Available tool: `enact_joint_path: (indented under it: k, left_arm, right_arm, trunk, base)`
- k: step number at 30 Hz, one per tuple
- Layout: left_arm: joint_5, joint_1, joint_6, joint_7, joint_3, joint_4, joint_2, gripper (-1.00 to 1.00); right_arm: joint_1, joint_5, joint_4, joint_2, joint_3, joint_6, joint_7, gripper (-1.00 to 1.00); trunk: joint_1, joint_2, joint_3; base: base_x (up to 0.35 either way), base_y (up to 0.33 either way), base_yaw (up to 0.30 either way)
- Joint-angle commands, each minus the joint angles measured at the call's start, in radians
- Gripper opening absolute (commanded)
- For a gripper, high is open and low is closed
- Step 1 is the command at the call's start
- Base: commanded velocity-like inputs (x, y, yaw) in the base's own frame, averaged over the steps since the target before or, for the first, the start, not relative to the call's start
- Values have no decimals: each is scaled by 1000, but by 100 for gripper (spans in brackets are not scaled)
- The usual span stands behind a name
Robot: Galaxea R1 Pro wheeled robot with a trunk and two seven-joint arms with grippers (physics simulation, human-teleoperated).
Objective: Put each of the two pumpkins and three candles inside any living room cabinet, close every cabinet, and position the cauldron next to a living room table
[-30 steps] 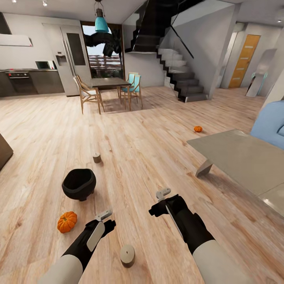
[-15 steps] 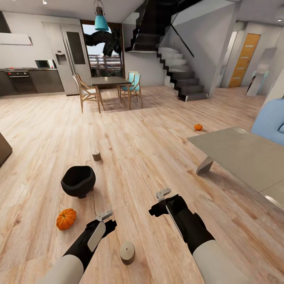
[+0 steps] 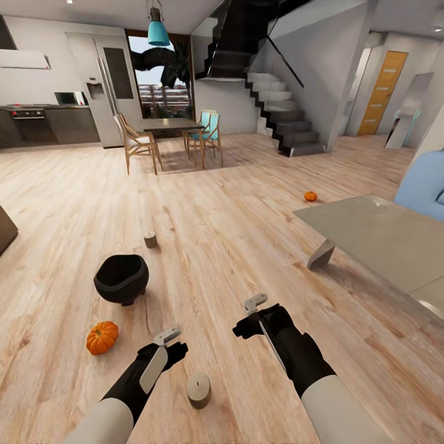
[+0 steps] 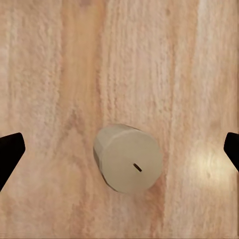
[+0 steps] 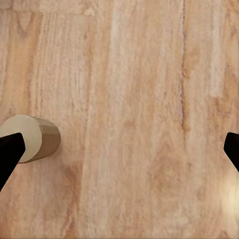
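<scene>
Standing upright on the wooden floor point(image 3: 234, 203), the near candle point(image 3: 198, 389) is just right of the left gripper point(image 4: 119, 149), whose fingers point(image 4: 9, 152) are spread wide on both sides of it. The right gripper point(image 5: 119, 149) hangs above bare floor with its fingers also wide. Left of the arms lies a pumpkin point(image 3: 102, 337), behind it the black cauldron point(image 3: 122, 279), farther a second candle point(image 3: 150, 240). Another pumpkin point(image 3: 310, 196) sits far right, near the grey low table point(image 3: 382, 240).
</scene>
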Motion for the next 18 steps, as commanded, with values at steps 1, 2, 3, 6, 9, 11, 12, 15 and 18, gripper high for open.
enact_joint_path:
  k: [1, 2, 3, 6, 9, 11, 12, 15, 18]
  left_arm:
    - [0, 0, 0, -1, 0, -1, -1, 100]
    - [0, 0, 0, -1, -1, -3, -3, 100]
    - [0, 0, 0, -2, -1, -4, -4, 100]
    - [51, 0, -1, -2, -2, -11, -4, 100]
    - [84, 0, -1, -2, -3, -12, -4, 100]
    - [92, 0, -1, -2, -3, -12, -4, 100]
    - [93, 0, -1, -2, -3, -12, -4, 100]
    - [95, 0, -1, -2, -3, -12, -4, 100]
    - [96, 0, -1, -2, -4, -12, -4, 100]
  right_arm:
    - [0, 0, 0, 0, 0, 0, 0, 100]
    - [0, 0, 1, 0, 0, 0, 0, 100]
    - [0, 0, 1, 0, 0, 0, 0, 100]
    - [0, 0, 1, 0, 0, -1, 0, 100]
    - [0, 0, 0, 0, 0, -1, 0, 100]
    - [0, 0, -1, 0, 0, -1, 0, 100]
    - [0, 0, -1, 0, 0, 0, 0, 100]
    - [0, 0, -4, 0, 0, 0, 0, 100]
    - [0, 0, -6, 1, 0, 0, 0, 100]
  trunk:
    - [4, -7, -3]
    - [8, -14, -6]
    - [12, -21, -9]
    - [23, -42, -19]
    - [35, -63, -28]
    - [35, -64, -36]
    - [36, -64, -40]
    - [37, -65, -51]
    - [39, -65, -63]
  base:
    - [0, 0, 0]
    - [0, 0, 0]
    - [0, 0, 0]
    - [0, 0, 0]
    - [0, 0, 0]
    - [0, 0, 0]
    - [0, 0, 0]
    - [0, 0, 0]
    - [0, 0, -2]
